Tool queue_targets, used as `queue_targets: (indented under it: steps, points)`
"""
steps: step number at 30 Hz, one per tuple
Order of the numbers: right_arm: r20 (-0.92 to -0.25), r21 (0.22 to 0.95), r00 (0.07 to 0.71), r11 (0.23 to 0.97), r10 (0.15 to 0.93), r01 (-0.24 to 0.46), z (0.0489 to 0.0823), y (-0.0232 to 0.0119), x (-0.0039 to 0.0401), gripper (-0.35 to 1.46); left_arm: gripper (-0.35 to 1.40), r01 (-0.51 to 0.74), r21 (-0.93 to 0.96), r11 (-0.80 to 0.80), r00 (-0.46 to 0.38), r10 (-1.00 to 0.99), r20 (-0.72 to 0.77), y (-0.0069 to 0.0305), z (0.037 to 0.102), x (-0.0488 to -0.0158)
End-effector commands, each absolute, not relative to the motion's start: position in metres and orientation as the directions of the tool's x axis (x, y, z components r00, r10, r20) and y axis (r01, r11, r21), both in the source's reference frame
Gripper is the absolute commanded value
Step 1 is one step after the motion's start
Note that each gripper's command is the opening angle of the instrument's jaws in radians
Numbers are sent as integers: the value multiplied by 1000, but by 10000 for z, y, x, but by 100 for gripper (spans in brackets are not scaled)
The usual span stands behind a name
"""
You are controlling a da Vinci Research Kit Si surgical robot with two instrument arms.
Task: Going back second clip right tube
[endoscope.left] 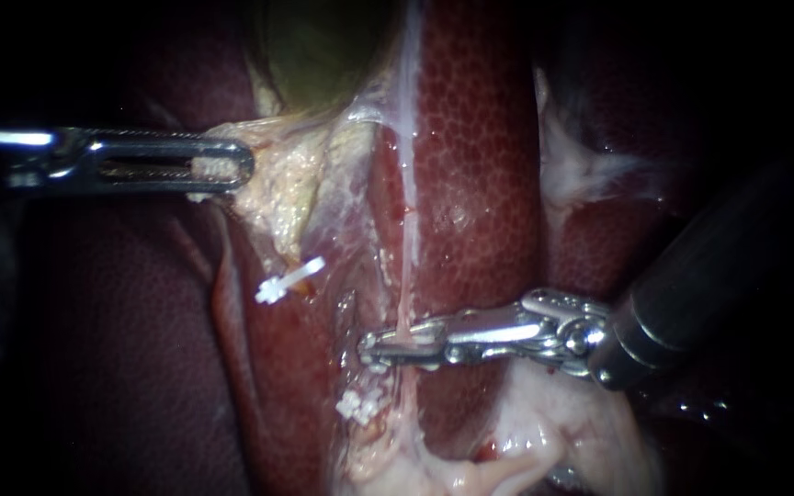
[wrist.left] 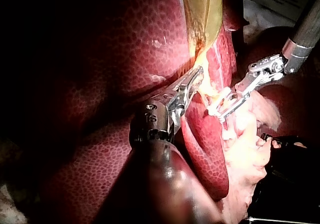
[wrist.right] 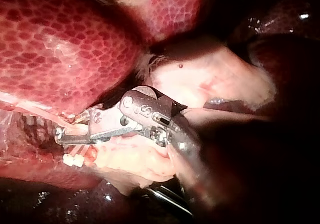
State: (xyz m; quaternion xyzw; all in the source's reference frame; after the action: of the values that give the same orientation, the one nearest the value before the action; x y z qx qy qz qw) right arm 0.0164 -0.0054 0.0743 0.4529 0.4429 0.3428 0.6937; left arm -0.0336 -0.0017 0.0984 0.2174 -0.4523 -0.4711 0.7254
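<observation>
Right tube (endoscope.left: 408, 276) runs 12 to 6 o'clock at centre. Right instrument (endoscope.left: 367, 349) straddles it, jaws parted. 1 white clip (endoscope.left: 360, 404) sits at 7 o'clock of them. Left instrument (endoscope.left: 236, 168), at 10 o'clock, clenches pale tissue (endoscope.left: 287, 184).

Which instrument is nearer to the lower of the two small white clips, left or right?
Right. The right instrument tip is just above the small white clip; the left instrument grips yellowish tissue far above it.
</observation>
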Motion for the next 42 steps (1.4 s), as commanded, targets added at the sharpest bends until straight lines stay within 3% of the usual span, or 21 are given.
queue_targets:
  steps: [1, 10, 13, 17, 20, 23, 29, 42]
  points:
    - [-304, 932, 373, 355, 877, -74, 743, -54, 163, -35, -30, 487, 742, 462, 147, -880, 451, -17, 984, -336]
    - [-302, 935, 386, 349, 872, -56, 742, -55, 164, -33, -32, 487, 742, 462, 147, -880, 451, -17, 984, -336]
    - [-339, 926, 348, 375, 874, -39, 741, -54, 166, 23, -32, 487, 742, 462, 147, -880, 451, -17, 984, -336]
    - [-410, 899, 338, 438, 847, -5, 741, -52, 170, 50, -32, 486, 742, 462, 147, -880, 451, -17, 984, -336]
    - [-474, 865, 333, 502, 815, 3, 741, -52, 171, 56, -32, 486, 742, 462, 147, -880, 451, -17, 984, -336]
    - [-528, 825, 309, 564, 791, -37, 742, -48, 169, 60, -32, 486, 742, 462, 147, -880, 451, -17, 984, -335]
    - [-607, 767, 313, 642, 730, -8, 737, -33, 157, 60, -32, 486, 742, 462, 147, -880, 451, -17, 984, -335]
    - [-664, 722, 303, 691, 684, 22, 707, -10, 124, 60, -32, 486, 742, 462, 148, -880, 451, -17, 983, -333]
